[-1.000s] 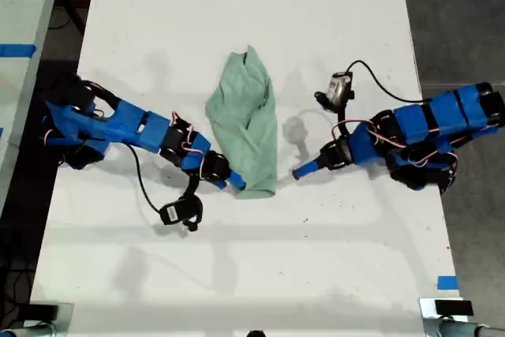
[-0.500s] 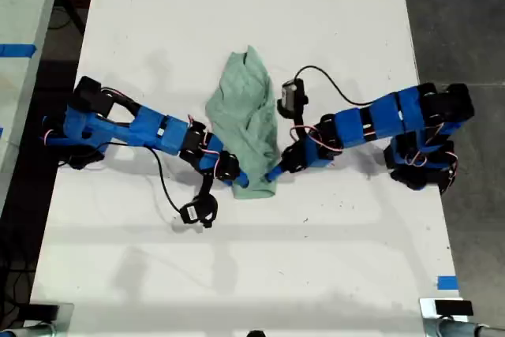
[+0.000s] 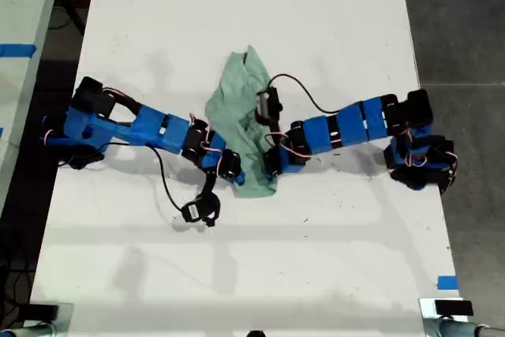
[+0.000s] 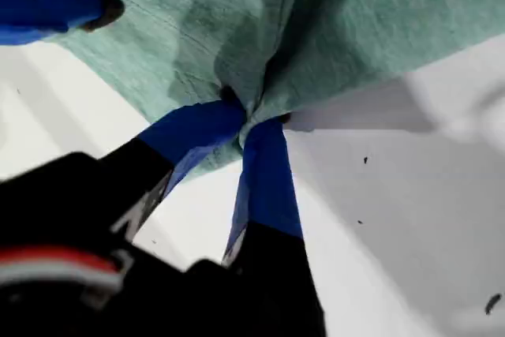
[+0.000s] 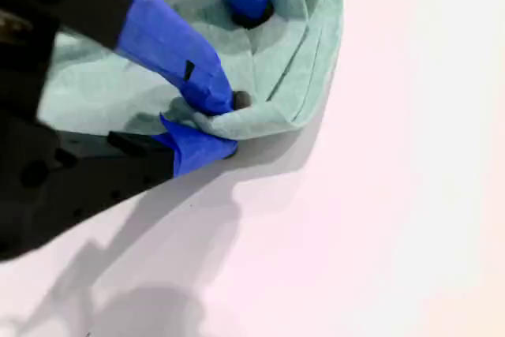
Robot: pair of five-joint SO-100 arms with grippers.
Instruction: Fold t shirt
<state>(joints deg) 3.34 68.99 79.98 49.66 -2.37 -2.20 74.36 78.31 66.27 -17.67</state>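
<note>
Pinching the small pale mint-green wrinkled cloth t shirt (image 3: 245, 108) at one end with both grippers. Clamped tight with my first gripper (image 4: 252, 120) on a gathered pucker of fabric at the hem edge, blue fingertips drawn together, cloth bunched between them. Clamped likewise with my second gripper (image 5: 225, 124) on a doubled-over lip of cloth near a corner, fingertips closed on it (the other gripper's blue finger resting on the fabric just beyond).

Lying mid-way along the flat white table (image 3: 237, 274), stretched as a long rumpled strip, with its end toward the exterior view's bottom caught between the two arms.

Judged as early going: gathered lengthwise and narrowed perhaps, but nowhere squared off, no crisp crease to be seen, far end loose and crooked. Left to do, most likely: lifting the held end, carrying it over toward the free end, laying it down flat and letting go. Worth watching for fabric slipping from such small pinches.
</note>
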